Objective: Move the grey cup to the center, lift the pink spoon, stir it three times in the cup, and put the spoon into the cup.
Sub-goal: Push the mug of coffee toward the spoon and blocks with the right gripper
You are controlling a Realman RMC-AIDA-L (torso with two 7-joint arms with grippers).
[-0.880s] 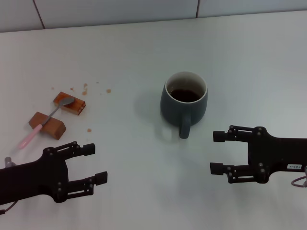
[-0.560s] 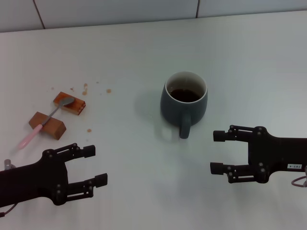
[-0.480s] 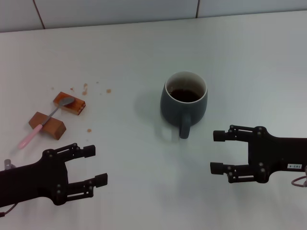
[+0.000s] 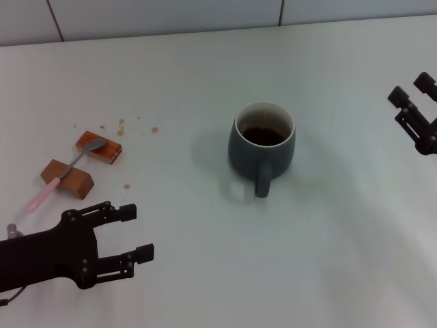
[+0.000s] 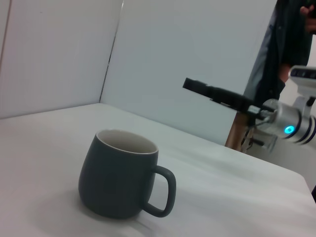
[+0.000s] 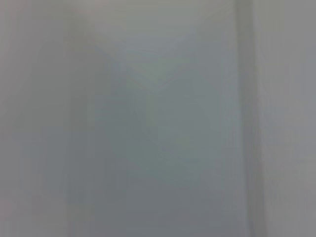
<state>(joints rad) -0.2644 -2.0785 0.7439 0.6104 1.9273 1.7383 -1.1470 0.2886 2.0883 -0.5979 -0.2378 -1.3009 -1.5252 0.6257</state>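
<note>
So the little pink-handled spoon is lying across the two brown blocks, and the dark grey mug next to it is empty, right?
Not quite. The rounded dark blue-grey ceramic mug is not empty: the head view shows dark brown liquid inside its pale interior. The rest holds: the slim spoon with the silver bowl and pale pink handle does lie across the two brown rectangular blocks, to the mug's left.

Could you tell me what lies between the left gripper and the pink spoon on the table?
In the head view, nothing but bare white table separates the left gripper from the pink spoon, which rests across two brown blocks.
</note>
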